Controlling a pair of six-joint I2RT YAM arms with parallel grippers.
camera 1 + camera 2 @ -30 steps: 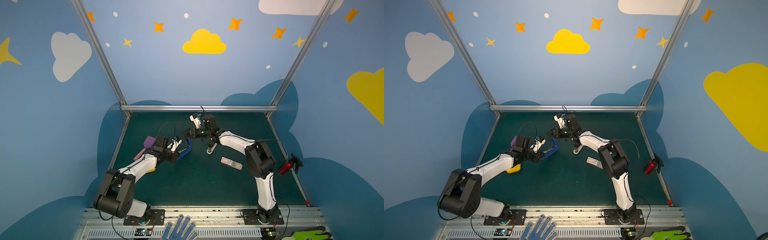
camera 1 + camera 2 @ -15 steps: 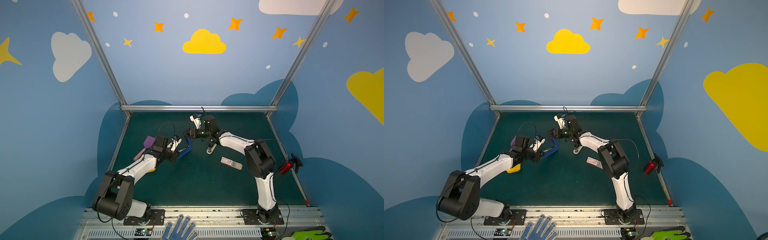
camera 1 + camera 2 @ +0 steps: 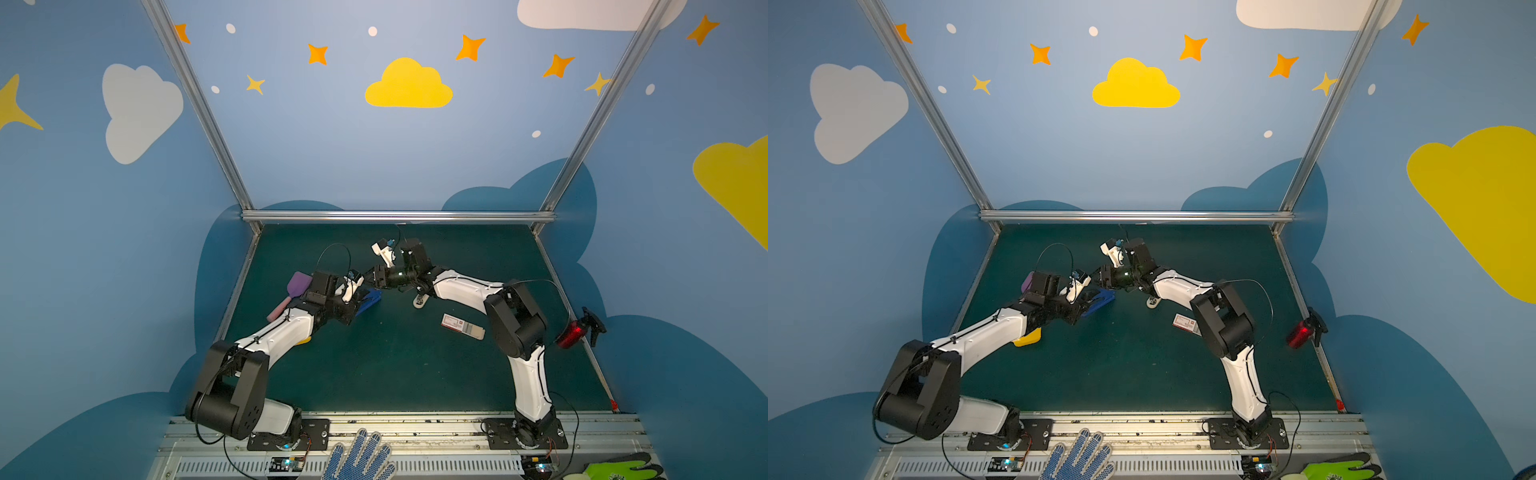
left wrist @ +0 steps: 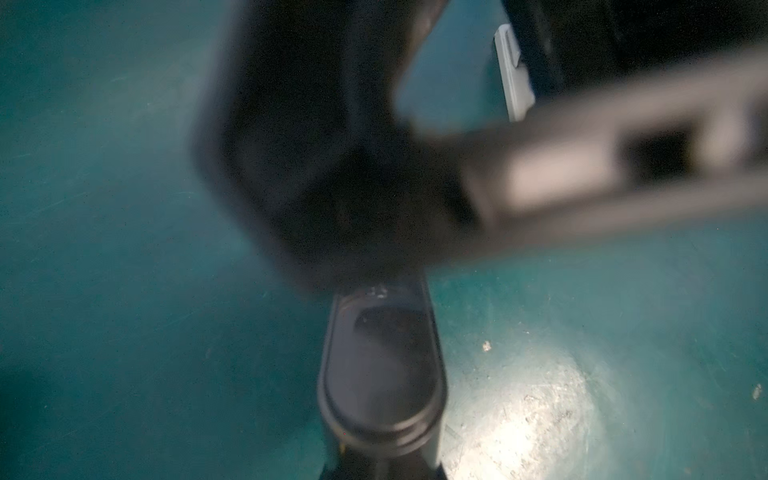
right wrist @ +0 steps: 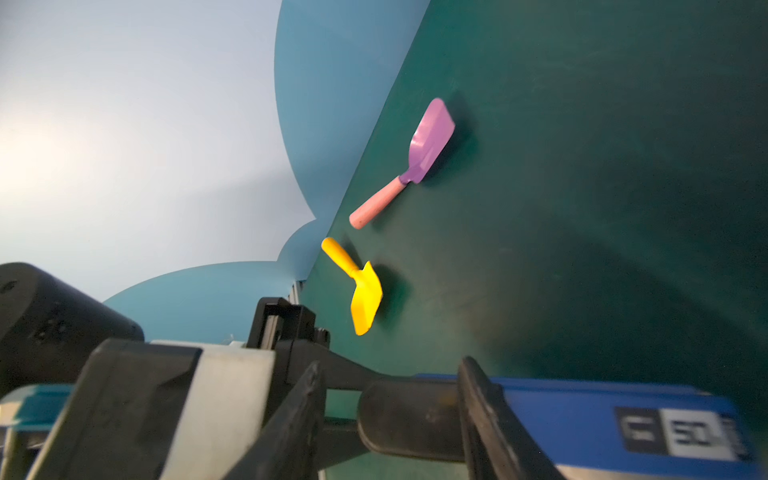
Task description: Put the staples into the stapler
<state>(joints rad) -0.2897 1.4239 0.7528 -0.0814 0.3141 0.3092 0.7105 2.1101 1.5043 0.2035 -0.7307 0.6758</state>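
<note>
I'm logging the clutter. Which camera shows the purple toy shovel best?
The right wrist view: the purple toy shovel lies whole on the mat, blade and pink handle unobstructed. In both top views the left arm hides part of the shovel. The left wrist view does not show it.

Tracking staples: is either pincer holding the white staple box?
No, the staple box lies on the mat, apart from the left pincer and right pincer at the blue stapler.
</note>
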